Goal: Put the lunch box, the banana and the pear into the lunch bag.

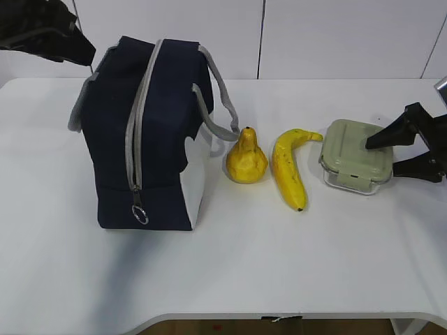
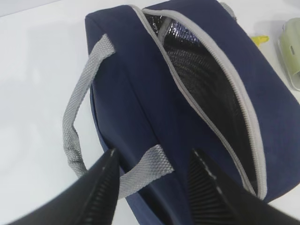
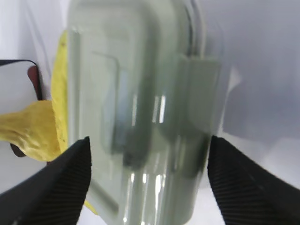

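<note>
Now the lunch box point(image 3: 140, 117) lies between the right fingers point(image 3: 61, 183), untouched.

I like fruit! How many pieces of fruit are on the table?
2. The pear sits right beside the lunch bag, and the banana lies between the pear and the lunch box. More could be hiding behind the bag.

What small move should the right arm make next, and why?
Probably close the right gripper on the lunch box: its jaws stand open on either side of it, nothing is packed yet, and the lunch bag is already unzipped.
</note>
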